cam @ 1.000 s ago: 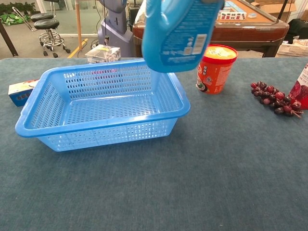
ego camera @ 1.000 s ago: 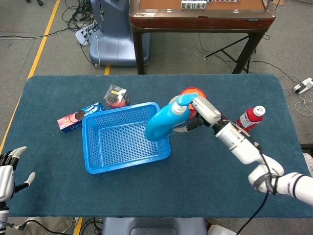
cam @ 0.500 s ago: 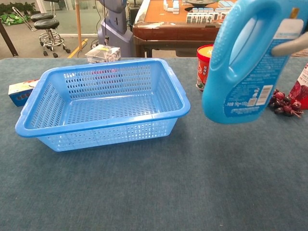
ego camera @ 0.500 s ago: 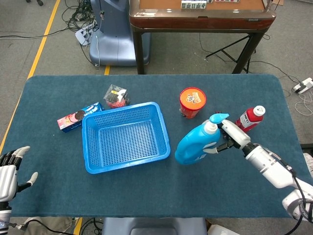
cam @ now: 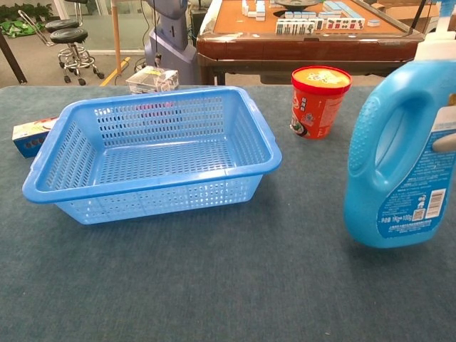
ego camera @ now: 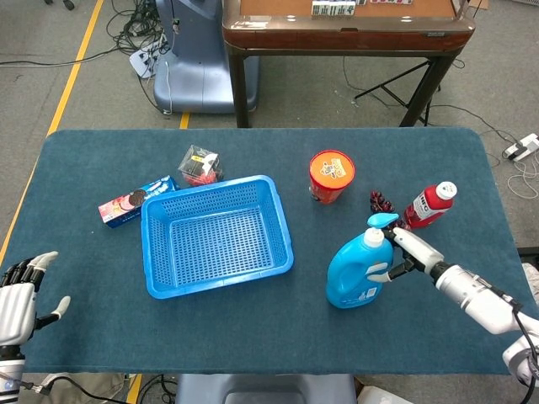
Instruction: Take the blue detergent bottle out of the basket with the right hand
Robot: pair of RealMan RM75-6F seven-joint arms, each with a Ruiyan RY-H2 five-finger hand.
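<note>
The blue detergent bottle (ego camera: 358,273) stands upright outside the basket, to its right, with its base at or just above the tablecloth; I cannot tell which. My right hand (ego camera: 402,257) grips it near the neck and handle from the right. In the chest view the bottle (cam: 399,157) fills the right edge, and only a bit of the right hand's fingers (cam: 445,142) shows on it. The blue mesh basket (ego camera: 278,257) (cam: 153,182) is empty. My left hand (ego camera: 21,290) hovers at the table's front left corner, fingers apart, holding nothing.
An orange cup (ego camera: 331,175) (cam: 319,100), dark grapes (ego camera: 381,202) and a red bottle (ego camera: 431,204) stand behind the detergent. A cookie box (ego camera: 135,200) (cam: 28,135) and a clear box (ego camera: 200,165) (cam: 151,78) lie left of and behind the basket.
The right hand carried the bottle from above the basket's right rim to the right and down toward the table's front. It now stands upright low by the table. The left hand barely moved.
</note>
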